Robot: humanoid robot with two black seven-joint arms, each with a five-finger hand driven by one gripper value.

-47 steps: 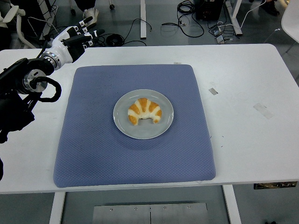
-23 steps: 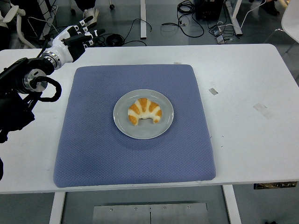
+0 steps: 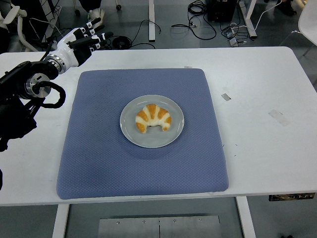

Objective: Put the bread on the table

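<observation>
A golden croissant [image 3: 154, 118] lies on a round grey plate [image 3: 132, 132] in the middle of a blue mat [image 3: 99, 148]. My left hand [image 3: 85, 41] hovers over the table's far left corner, well up and left of the plate. Its fingers [image 3: 100, 36] are spread and point right, holding nothing. The black left arm [image 3: 22, 94] runs along the left edge. No right arm shows.
The white table [image 3: 262, 99] has small bits of tape [image 3: 279, 117] on its right side. Cables [image 3: 148, 27] and chair legs lie on the floor beyond the far edge.
The left hand has shifted slightly to the right; the croissant and plate have not moved.
</observation>
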